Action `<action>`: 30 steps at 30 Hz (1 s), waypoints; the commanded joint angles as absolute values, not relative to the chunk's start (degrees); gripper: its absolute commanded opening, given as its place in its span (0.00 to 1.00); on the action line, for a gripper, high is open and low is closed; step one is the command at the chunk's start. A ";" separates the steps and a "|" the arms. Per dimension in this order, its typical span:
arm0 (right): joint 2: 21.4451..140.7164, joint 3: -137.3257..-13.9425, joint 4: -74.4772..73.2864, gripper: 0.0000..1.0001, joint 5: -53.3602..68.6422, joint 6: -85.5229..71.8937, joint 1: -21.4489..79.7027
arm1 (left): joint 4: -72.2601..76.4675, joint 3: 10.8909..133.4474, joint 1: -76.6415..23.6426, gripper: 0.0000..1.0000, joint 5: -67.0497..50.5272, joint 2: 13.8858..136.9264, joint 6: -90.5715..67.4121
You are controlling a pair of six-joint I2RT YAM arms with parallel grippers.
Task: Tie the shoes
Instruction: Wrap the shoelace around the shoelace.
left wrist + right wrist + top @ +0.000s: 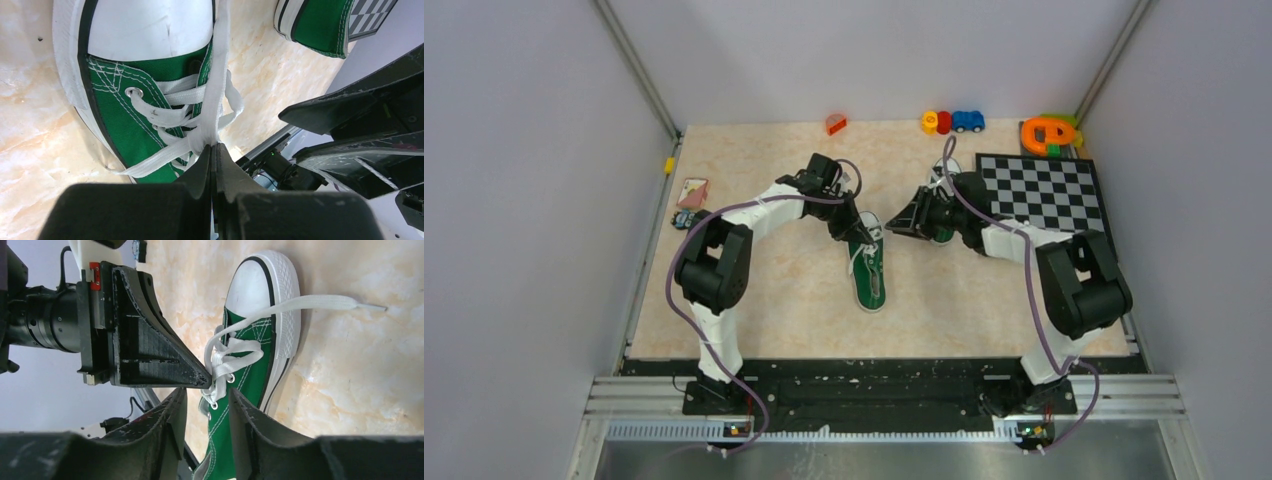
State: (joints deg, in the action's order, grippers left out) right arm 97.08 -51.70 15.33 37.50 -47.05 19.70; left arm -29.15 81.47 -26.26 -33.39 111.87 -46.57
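Left gripper (214,152) pinches the lace (218,75), right gripper (207,396) gapes empty; a hard tug may drag the shoe (132,117) sideways.

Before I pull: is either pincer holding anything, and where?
Left pincer is shut on the white lace, close to the lacing of the shoe. Right pincer open, holding nothing.
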 commanded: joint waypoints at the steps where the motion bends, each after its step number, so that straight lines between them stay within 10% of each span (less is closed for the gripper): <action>1: 94.57 -51.41 13.23 0.34 38.82 -42.21 19.70 | -29.05 81.58 -26.37 0.00 -33.87 109.78 -46.08; 30: 105.00 -58.96 10.58 0.23 41.82 -39.51 25.57 | -28.93 79.97 -25.84 0.00 -34.60 108.84 -46.16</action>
